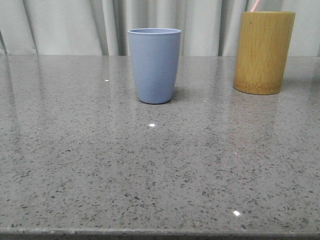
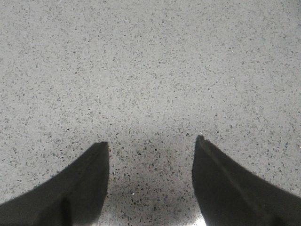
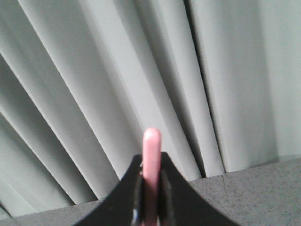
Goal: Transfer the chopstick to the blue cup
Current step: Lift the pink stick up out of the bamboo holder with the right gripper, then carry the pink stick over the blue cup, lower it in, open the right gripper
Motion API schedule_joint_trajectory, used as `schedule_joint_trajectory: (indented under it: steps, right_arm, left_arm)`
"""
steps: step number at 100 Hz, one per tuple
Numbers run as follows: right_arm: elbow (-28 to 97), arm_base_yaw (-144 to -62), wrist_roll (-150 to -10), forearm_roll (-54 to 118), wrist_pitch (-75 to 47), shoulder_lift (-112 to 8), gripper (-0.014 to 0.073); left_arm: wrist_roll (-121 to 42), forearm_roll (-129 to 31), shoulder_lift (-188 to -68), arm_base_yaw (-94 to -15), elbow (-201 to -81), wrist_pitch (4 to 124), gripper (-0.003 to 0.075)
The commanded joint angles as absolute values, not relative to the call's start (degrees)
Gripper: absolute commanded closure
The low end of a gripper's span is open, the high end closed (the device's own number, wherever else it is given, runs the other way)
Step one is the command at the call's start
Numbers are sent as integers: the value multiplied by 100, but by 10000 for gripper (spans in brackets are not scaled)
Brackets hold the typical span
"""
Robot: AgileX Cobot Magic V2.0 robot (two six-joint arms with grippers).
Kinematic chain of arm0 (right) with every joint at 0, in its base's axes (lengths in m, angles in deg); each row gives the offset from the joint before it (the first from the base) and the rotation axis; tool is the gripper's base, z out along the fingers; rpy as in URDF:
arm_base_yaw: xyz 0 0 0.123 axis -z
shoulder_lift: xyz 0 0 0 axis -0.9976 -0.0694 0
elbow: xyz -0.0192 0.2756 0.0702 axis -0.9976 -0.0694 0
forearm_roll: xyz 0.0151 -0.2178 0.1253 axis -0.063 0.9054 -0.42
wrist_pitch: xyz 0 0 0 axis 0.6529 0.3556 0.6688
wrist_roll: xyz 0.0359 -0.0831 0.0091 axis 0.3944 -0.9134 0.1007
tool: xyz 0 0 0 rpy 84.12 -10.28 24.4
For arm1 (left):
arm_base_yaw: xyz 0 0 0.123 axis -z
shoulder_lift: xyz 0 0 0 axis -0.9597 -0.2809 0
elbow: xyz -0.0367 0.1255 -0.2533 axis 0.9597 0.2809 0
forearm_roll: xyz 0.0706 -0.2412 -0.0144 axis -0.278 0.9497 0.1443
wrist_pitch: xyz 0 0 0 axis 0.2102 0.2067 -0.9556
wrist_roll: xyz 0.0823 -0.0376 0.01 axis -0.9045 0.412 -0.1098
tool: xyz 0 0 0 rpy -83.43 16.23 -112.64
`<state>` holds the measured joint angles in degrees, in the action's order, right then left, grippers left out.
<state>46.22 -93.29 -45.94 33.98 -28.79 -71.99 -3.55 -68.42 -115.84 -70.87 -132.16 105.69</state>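
Observation:
The blue cup [image 1: 154, 65] stands upright on the grey speckled table, centre back. To its right stands the taller yellow-brown bamboo holder [image 1: 263, 52]; a pale pink chopstick [image 1: 254, 5] sticks out of its top and runs off the frame's upper edge. In the right wrist view my right gripper [image 3: 151, 165] is shut on a pink chopstick [image 3: 152, 146], whose rounded end shows past the fingertips against the curtain. My left gripper [image 2: 151, 143] is open and empty, close over bare tabletop. Neither gripper shows in the front view.
A pale pleated curtain [image 1: 75, 25] hangs behind the table's back edge. The table's front edge [image 1: 160, 232] runs along the bottom of the front view.

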Motion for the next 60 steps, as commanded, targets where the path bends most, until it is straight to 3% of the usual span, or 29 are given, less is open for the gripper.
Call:
schedule_joint_trajectory:
  steps: [1, 20, 60]
  right_arm:
    - [5140, -9419, -4647, 3459, -2739, -6902, 633]
    - [5514, -9975, -4647, 3459, -2411, -6874, 633]
    - [5520, -11242, -4719, 3457, -2878, -7221, 633]
  left_arm:
    - [-280, -6766, -11560, -7103, -13358, 10232, 332]
    - [-280, -6752, -11560, -7103, -13358, 10232, 332]
    - [-280, -6743, -11560, -7103, -13358, 10242, 332]
